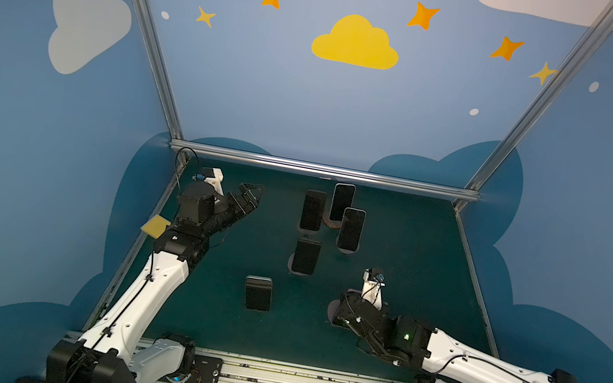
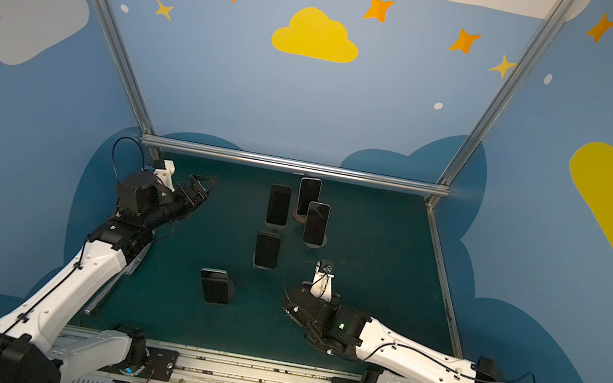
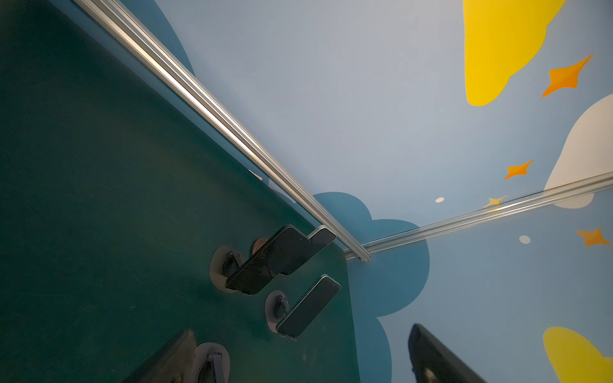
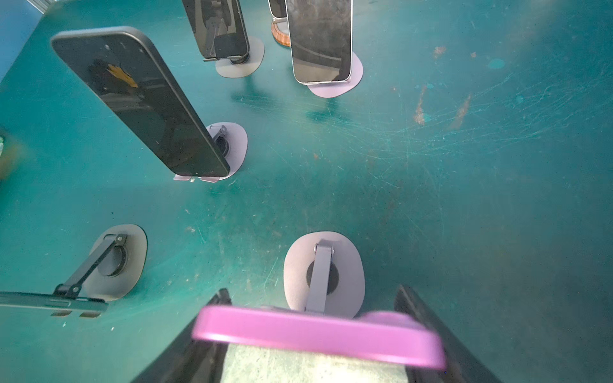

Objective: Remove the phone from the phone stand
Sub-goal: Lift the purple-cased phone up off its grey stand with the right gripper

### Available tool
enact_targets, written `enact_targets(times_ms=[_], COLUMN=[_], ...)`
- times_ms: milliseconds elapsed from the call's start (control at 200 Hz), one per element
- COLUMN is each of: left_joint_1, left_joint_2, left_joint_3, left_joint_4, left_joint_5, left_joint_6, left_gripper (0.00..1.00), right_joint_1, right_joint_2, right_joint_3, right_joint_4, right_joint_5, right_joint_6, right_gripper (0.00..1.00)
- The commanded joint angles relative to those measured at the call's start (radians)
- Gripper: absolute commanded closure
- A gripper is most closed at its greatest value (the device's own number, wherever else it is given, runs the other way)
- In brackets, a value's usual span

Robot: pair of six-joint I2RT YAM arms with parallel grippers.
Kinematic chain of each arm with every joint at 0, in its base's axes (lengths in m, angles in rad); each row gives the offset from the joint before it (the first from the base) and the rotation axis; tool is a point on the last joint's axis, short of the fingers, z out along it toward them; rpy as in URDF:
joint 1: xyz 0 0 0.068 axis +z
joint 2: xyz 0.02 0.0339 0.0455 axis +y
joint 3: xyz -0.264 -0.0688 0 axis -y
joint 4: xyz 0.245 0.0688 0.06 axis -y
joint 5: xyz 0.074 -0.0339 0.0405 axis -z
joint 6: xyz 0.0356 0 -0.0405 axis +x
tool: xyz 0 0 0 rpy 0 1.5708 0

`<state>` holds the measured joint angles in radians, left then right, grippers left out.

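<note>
The right gripper (image 4: 315,338) is reaching low across the green table (image 4: 464,199), clamping a pink phone (image 4: 318,335) just over its stand (image 4: 323,275). The left gripper (image 1: 249,197) is hanging wide open, well apart.

Near the corner where the two aluminium rails (image 3: 358,253) meet, dark phones lean on grey oval stands on the green tabletop (image 3: 99,199). Two overlapping phones (image 3: 275,258) stand closest to that corner, with a third phone (image 3: 310,305) on its own stand (image 3: 275,308) just beside them. Blurred dark fingers (image 3: 438,358) of the left claw stand wide apart, nothing between them.
</note>
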<state>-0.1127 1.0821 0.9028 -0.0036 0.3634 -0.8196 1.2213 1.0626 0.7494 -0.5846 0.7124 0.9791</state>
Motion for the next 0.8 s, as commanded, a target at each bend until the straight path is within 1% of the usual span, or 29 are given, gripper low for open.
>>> enact_targets(times_ms=[0, 446, 666, 796], left_joint_1=[-0.003, -0.012, -0.022, -0.025], left_joint_2=[-0.002, 0.002, 0.037, 0.031], left_joint_3=[-0.007, -0.003, 0.027, 0.023], left_joint_4=[0.020, 0.020, -0.035, -0.033], left_joint_5=[0.018, 0.026, 0.024, 0.018], left_joint_6=[0.008, 0.007, 0.006, 0.004], left_gripper=[0.02, 0.01, 0.00, 0.00], right_joint_1=[0.006, 0.006, 0.006, 0.002], right_joint_2=[-0.028, -0.072, -0.091, -0.101], right_joint_3=[0.044, 0.106, 0.131, 0.132], right_joint_4=[-0.014, -0.030, -0.043, -0.033], right_joint_5=[0.048, 0.079, 0.124, 0.148], right_joint_6=[-0.035, -0.139, -0.187, -0.213], right_gripper=[0.37, 0.38, 0.38, 0.38])
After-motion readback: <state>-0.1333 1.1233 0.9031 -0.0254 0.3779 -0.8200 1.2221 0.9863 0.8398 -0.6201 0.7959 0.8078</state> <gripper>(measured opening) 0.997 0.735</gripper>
